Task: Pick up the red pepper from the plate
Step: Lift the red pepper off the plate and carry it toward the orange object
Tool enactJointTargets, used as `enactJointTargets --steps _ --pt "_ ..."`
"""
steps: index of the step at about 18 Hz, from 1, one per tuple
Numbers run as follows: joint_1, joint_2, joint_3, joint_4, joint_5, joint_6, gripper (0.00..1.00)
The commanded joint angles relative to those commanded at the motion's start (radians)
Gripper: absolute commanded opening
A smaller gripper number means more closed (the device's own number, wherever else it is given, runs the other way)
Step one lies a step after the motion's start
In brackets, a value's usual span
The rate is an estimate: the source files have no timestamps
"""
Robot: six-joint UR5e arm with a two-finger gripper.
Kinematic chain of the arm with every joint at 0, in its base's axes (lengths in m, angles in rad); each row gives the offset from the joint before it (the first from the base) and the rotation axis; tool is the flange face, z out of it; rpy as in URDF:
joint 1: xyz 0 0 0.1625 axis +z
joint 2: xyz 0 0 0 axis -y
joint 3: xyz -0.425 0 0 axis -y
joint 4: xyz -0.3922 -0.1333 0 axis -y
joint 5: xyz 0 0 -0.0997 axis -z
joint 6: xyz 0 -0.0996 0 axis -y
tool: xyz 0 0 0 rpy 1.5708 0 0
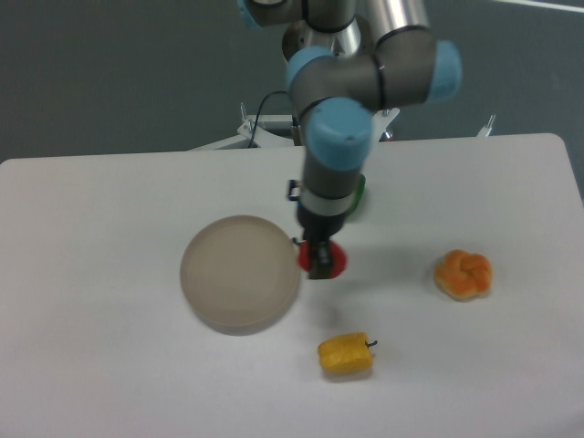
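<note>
The red pepper (336, 261) shows as a small red shape just off the right rim of the plate (239, 272), a round beige-grey dish left of centre. My gripper (319, 263) points straight down over the pepper. Its dark fingers cover the pepper's middle, with red showing on both sides of them, so the gripper looks closed on it. The pepper's stem shows at its upper left, and I cannot tell whether the pepper is touching the table. The plate's surface is bare.
A yellow pepper (345, 356) lies in front of the gripper, near the table's front. An orange knotted bun-like toy (464, 275) lies to the right. A green pepper (359, 195) is mostly hidden behind the arm. The table's back edge runs behind the arm.
</note>
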Motion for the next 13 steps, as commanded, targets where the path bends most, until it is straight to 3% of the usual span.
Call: enactJointTargets --steps 2,10,13 --pt "0.006 -0.020 0.032 -0.006 0.031 -0.005 0.04" --pt "0.086 -0.011 0.066 -0.031 0.019 0.018 0.05" --pt "0.097 -0.008 0.062 -0.046 0.020 0.092 0.07"
